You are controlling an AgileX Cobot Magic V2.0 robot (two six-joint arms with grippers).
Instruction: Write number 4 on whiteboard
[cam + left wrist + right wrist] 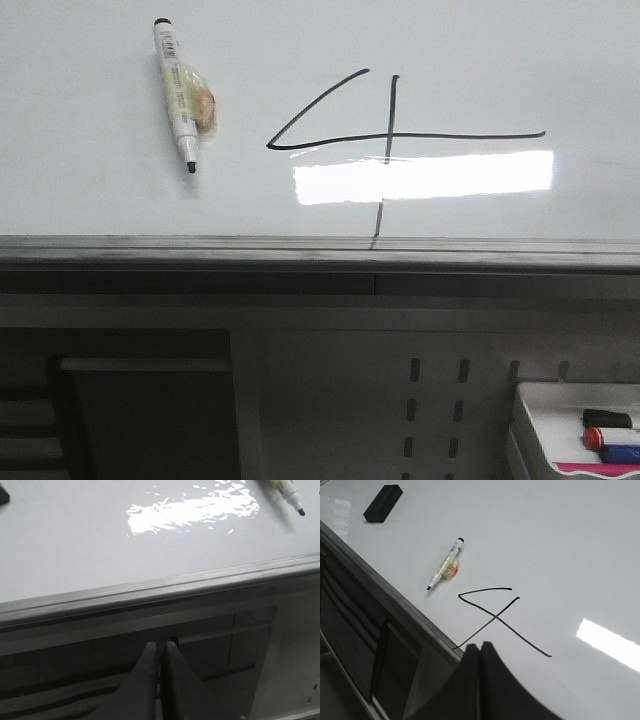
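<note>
The writing step looks finished: the number 4 (385, 135) stands drawn in thin black line on the whiteboard (90, 190), its slanted stroke and long bar to the right of centre and its tall vertical running down to the grey edge rail (200, 248). The marker (178, 95) lies uncapped on the board, apart from the figure on its left, tip toward the rail, and a black eraser (383, 503) rests farther off along the board. The left hand (161, 652) is pressed together and holds nothing, below the rail; the right hand (480, 652) is likewise pressed together and bare, near the foot of the figure. I judge little is left beyond drawing back the arms. At the lower right, a small white tray (530, 400) holds several markers (612, 437), black, red and blue ends showing.
</note>
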